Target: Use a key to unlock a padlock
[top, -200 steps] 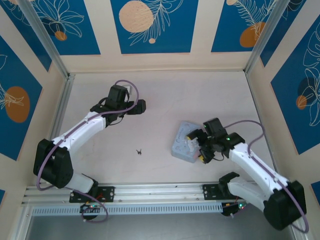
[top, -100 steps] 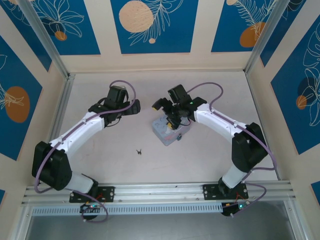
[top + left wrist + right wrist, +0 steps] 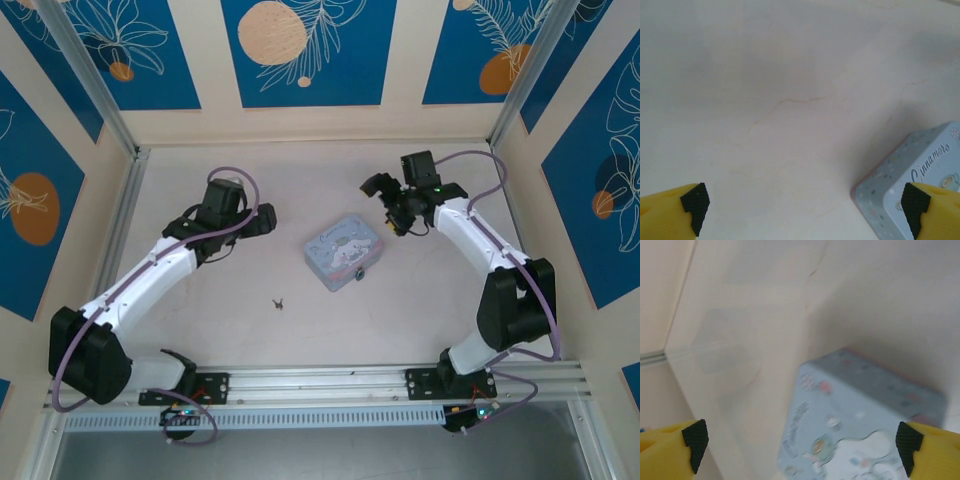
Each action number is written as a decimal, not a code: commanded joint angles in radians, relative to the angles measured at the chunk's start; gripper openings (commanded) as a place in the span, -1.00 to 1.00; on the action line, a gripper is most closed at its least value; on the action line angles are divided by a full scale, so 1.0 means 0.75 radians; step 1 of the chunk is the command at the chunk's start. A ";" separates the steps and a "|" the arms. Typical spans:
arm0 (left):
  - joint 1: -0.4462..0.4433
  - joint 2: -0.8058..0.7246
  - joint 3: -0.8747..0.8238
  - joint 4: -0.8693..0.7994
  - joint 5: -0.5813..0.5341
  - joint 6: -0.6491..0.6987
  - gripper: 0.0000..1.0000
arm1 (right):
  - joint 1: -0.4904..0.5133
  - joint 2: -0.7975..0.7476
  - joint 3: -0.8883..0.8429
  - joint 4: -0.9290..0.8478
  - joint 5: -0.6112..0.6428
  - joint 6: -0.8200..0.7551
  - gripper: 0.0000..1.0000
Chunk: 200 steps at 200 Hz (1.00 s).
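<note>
The tiny dark key lies flat on the table, well in front of both grippers. The small padlock shows as a dark and yellowish speck at the near right edge of the pale blue tin. My left gripper hovers left of the tin, open and empty. In the left wrist view that gripper has the tin's corner beside its right fingertip. My right gripper hangs open just beyond the tin's far right corner. In the right wrist view the open gripper looks down on the tin's printed lid.
The pale table is walled by blue and cream panels at the back and sides. An aluminium rail runs along the near edge by the arm bases. Open tabletop lies around the key and behind the tin.
The right arm swung from the near right to the middle, carrying the tin there, then drew back to the far right with the tin left behind. The left gripper shifted slightly left.
</note>
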 commanded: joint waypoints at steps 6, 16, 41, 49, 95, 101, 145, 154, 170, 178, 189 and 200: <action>-0.002 -0.013 -0.021 -0.015 0.176 -0.081 1.00 | -0.057 0.063 -0.058 0.024 -0.041 -0.144 0.96; -0.005 -0.011 -0.038 -0.001 0.221 -0.128 1.00 | -0.063 0.094 -0.062 0.047 -0.055 -0.160 0.96; -0.029 0.005 -0.122 0.092 0.326 -0.281 1.00 | -0.056 0.140 -0.107 0.132 -0.148 -0.143 0.94; -0.039 0.016 -0.146 0.130 0.352 -0.328 1.00 | -0.043 0.139 -0.133 0.163 -0.164 -0.128 0.94; -0.110 0.108 -0.225 0.298 0.455 -0.477 1.00 | 0.076 0.069 -0.287 0.290 -0.226 0.015 0.94; -0.119 0.116 -0.226 0.306 0.454 -0.481 1.00 | 0.097 0.055 -0.320 0.324 -0.235 0.037 0.94; -0.146 0.207 -0.214 0.349 0.448 -0.485 1.00 | 0.220 0.010 -0.428 0.413 -0.214 0.156 0.94; -0.145 0.226 -0.211 0.365 0.453 -0.486 1.00 | 0.235 0.010 -0.435 0.418 -0.210 0.175 0.94; -0.146 0.265 -0.194 0.379 0.462 -0.483 1.00 | 0.259 0.013 -0.441 0.429 -0.205 0.197 0.94; -0.145 0.283 -0.186 0.391 0.468 -0.483 1.00 | 0.269 0.008 -0.441 0.430 -0.196 0.206 0.94; -0.147 0.306 -0.178 0.416 0.476 -0.493 1.00 | 0.277 0.008 -0.440 0.428 -0.184 0.214 0.94; -0.145 0.333 -0.171 0.462 0.492 -0.505 1.00 | 0.280 0.009 -0.437 0.430 -0.179 0.225 0.95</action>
